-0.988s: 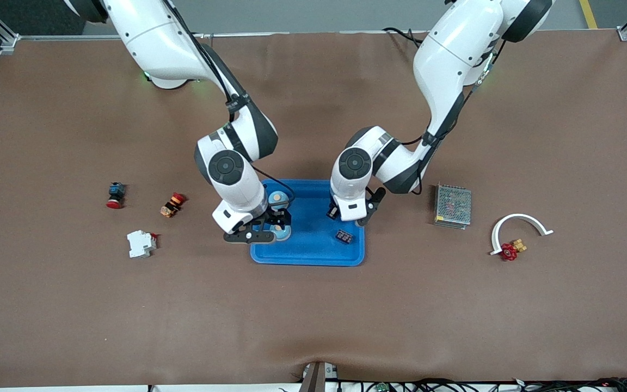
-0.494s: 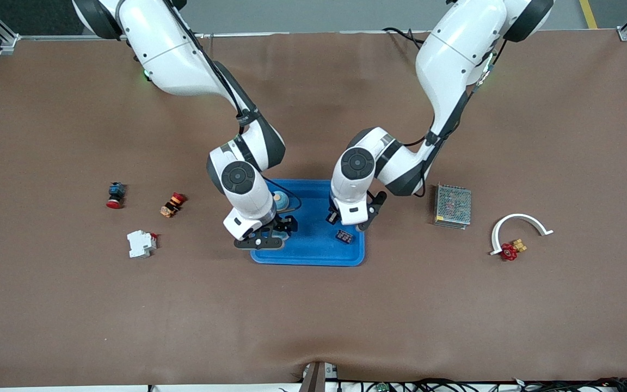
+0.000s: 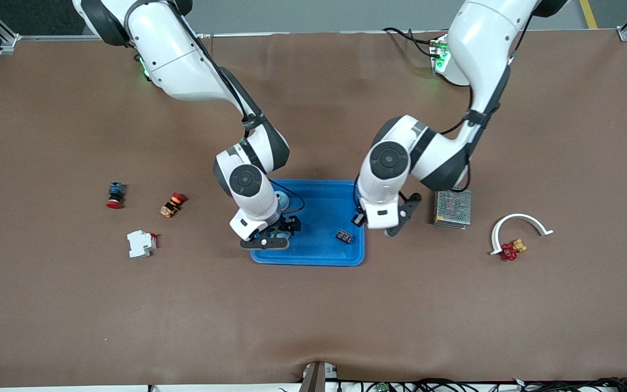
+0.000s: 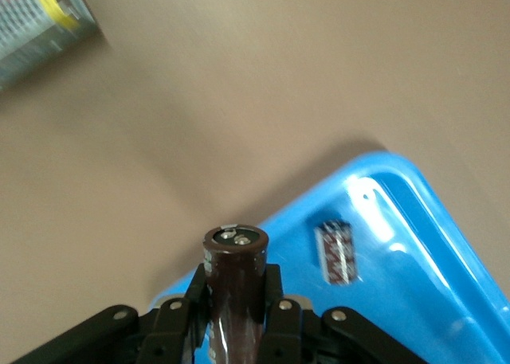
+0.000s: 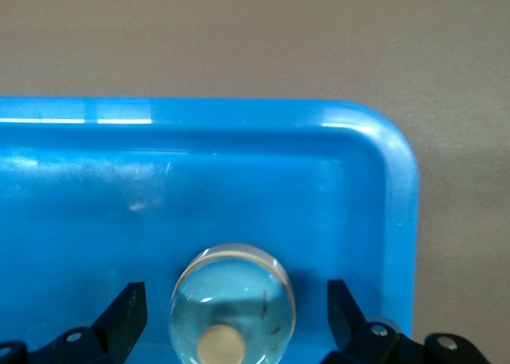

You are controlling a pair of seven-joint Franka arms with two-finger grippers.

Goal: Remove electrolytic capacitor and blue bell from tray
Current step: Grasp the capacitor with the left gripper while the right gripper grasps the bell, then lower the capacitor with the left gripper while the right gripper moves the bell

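1. Your right tool (image 3: 270, 239) sat low in the tray (image 3: 319, 247), at the corner toward the right arm's end. Its fingers were spread wide and gripped nothing. The blue bell (image 5: 231, 300) rested on the tray floor between them, touching neither finger.
2. For that grasp, you needed the dome centred between the fingers. You also needed to go low enough to close on the base, since the rounded top would probably slip. The tray wall ran just beside one finger, so it needed watching.
3. Your left tool (image 3: 379, 227) was clamped on the electrolytic capacitor (image 4: 235, 272), raised over the tray's rim at the left arm's end. To do this step well, you had to carry it clear of the rim and stop short of the grey mesh box (image 3: 453, 206). It was best lowered close to the table before release, because a cylinder would likely roll.
4. The front view placed both tools over the tray but hid what lay between their fingers. Only the wrist views showed the empty gap round the bell and the grip on the capacitor. The left wrist view also showed a small dark component (image 4: 336, 252) lying in the tray below that tool.
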